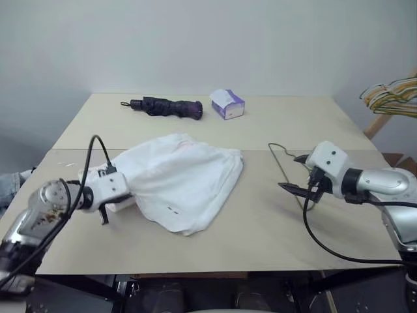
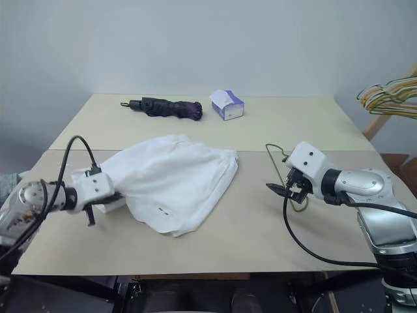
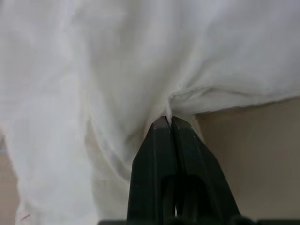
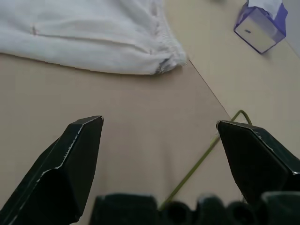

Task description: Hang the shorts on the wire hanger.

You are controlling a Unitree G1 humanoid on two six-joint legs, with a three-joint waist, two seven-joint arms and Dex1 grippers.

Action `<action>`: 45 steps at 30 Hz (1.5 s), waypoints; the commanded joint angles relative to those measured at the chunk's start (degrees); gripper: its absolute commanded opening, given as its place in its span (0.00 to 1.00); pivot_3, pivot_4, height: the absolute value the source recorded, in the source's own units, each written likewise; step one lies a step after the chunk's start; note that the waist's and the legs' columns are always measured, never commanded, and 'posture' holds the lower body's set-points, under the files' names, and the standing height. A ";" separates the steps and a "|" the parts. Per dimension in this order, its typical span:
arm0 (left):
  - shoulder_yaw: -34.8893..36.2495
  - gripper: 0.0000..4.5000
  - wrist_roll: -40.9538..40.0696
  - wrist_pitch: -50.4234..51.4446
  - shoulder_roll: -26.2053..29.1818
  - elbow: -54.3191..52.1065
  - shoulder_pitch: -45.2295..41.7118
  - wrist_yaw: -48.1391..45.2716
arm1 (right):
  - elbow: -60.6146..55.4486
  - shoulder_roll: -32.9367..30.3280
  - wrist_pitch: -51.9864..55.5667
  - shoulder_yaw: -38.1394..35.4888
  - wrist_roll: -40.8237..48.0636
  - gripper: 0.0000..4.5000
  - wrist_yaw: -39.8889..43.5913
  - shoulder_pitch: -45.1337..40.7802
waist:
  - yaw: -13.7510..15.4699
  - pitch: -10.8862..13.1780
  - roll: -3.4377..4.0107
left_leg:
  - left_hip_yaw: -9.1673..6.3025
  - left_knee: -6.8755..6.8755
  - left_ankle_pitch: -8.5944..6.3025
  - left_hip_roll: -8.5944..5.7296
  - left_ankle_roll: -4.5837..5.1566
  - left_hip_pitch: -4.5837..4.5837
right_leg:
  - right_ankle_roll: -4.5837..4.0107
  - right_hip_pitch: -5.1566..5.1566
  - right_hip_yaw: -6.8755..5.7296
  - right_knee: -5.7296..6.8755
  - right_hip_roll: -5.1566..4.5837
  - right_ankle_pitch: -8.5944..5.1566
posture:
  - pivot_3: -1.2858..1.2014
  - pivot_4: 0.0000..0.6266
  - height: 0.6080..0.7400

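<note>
At nine o'clock on the table [image 1: 273,124], the left gripper [image 3: 168,123] is clenched on an edge of the shorts [image 1: 179,179], which lie spread just left of centre. At three o'clock the right gripper [image 4: 159,129] hangs with jaws wide apart, grasping nothing, over the wire hanger [image 1: 285,168] lying flat there, well apart from the shorts.

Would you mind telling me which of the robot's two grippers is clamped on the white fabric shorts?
The left gripper: its black fingers are pinched shut on a fold of the white fabric shorts. The right gripper hangs open, empty, above the thin olive-green wire hanger.
</note>
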 commanded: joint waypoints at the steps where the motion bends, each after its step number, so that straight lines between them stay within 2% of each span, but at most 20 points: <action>1: -0.66 0.15 0.04 -5.85 -0.40 5.32 -4.71 -4.36 | -1.08 0.28 -1.13 -0.71 -0.31 1.00 -0.46 -1.37 | 0.10 -0.01 -0.02 | 0.01 0.02 0.00 0.00 0.00 -0.10 | 0.00 -0.07 0.00 0.01 0.02 0.01 | 0.54 0.00 1.00; 3: -1.01 0.29 -1.60 -5.28 -0.20 4.50 -5.00 -8.82 | -1.42 0.30 -1.05 -0.86 -0.37 1.00 -0.34 -1.17 | -0.02 -0.01 -0.02 | 0.06 0.02 -0.01 -0.01 0.01 -0.25 | 0.00 -0.24 0.04 0.04 0.01 0.01 | 0.53 0.00 1.00; 6: -1.09 0.50 -7.07 -2.57 4.23 -2.24 -1.79 -22.27 | -2.38 -0.23 -0.52 -1.86 -0.10 1.00 -0.20 -0.13 | -0.66 -0.01 -0.02 | 0.06 0.05 -0.01 0.04 0.01 -0.49 | -0.02 -0.52 0.04 0.16 0.06 0.02 | 0.53 0.00 1.00; 8: -0.47 0.64 -9.08 -2.57 6.15 -4.22 -0.29 -26.88 | -2.77 -0.47 -0.25 -2.32 -0.03 1.00 -0.22 0.41 | -1.19 -0.02 -0.01 | 0.11 0.05 0.00 0.07 0.00 -0.56 | -0.06 -0.68 0.11 0.24 0.08 0.01 | 0.53 0.00 1.00; 9: 0.94 0.72 -13.12 -1.20 6.73 -6.13 1.00 -30.51 | -3.05 -0.60 -0.44 -2.56 -0.13 1.00 -0.26 0.91 | -1.39 -0.02 -0.01 | 0.11 0.04 0.00 0.08 0.00 -0.55 | -0.07 -0.69 0.11 0.27 0.08 0.00 | 0.52 0.00 1.00; 13: 4.00 1.00 -23.88 5.97 5.32 -14.72 3.99 -35.25 | -3.72 -0.75 -0.47 -2.96 -0.23 1.00 -0.42 2.13 | -1.85 -0.03 0.01 | 0.11 0.08 0.00 0.10 0.00 -0.52 | -0.07 -0.69 0.10 0.37 0.08 -0.02 | 0.52 0.00 1.00; 16: 2.96 1.00 -25.58 9.23 1.87 -21.40 6.88 -32.10 | -4.14 -0.57 0.24 -3.20 -0.02 1.00 -0.70 2.01 | -1.87 -0.06 0.05 | 0.10 0.10 0.00 0.08 0.01 -0.51 | -0.05 -0.65 0.11 0.37 0.06 -0.03 | 0.52 0.00 1.00; 21: -1.40 1.00 -18.38 11.01 -3.85 -27.06 10.64 -22.10 | -5.08 -0.57 1.54 -3.53 0.43 1.00 -0.88 1.50 | -2.00 -0.08 0.06 | 0.08 0.10 0.00 0.07 0.01 -0.50 | -0.05 -0.66 0.19 0.41 0.12 -0.03 | 0.51 0.00 1.00; 27: -6.87 1.00 -9.43 17.06 -9.85 -30.16 11.07 -9.57 | -5.61 -0.16 2.12 -3.66 0.49 1.00 -1.25 1.32 | -1.96 -0.13 0.07 | 0.08 0.12 0.00 0.03 0.01 -0.41 | -0.03 -0.57 0.23 0.41 0.12 -0.03 | 0.52 0.00 1.00; 30: -7.34 1.00 -8.62 20.96 -11.43 -31.32 10.67 -6.68 | -5.84 -0.17 2.15 -3.57 0.53 1.00 -1.19 1.52 | -1.93 -0.13 0.06 | 0.06 0.11 0.00 0.03 0.01 -0.44 | -0.03 -0.60 0.23 0.40 0.12 -0.03 | 0.52 0.00 1.00; 33: -8.32 0.87 -9.64 21.62 -8.76 -33.52 11.44 -10.66 | -5.35 0.02 2.11 -3.11 0.27 1.00 -1.33 0.96 | -2.11 -0.14 0.06 | 0.06 0.11 0.00 0.04 0.01 -0.43 | -0.04 -0.61 0.24 0.41 0.13 -0.03 | 0.52 0.00 1.00; 38: -9.18 0.51 -6.76 23.00 -7.15 -32.66 10.27 -9.59 | -3.78 1.06 1.42 -0.39 -1.24 1.00 -2.05 -1.20 | -2.06 -0.17 0.11 | 0.08 0.10 0.00 0.04 0.01 -0.38 | -0.04 -0.58 0.24 0.41 0.12 -0.03 | 0.52 0.00 1.00; 45: -6.88 0.02 -8.73 21.88 -5.29 -31.46 9.38 -11.39 | 3.74 5.46 -4.04 8.06 -7.28 1.00 -3.54 -7.15 | -2.12 -0.18 0.11 | 0.09 0.08 0.00 0.04 0.01 -0.34 | -0.04 -0.55 0.24 0.38 0.13 -0.03 | 0.53 0.00 1.00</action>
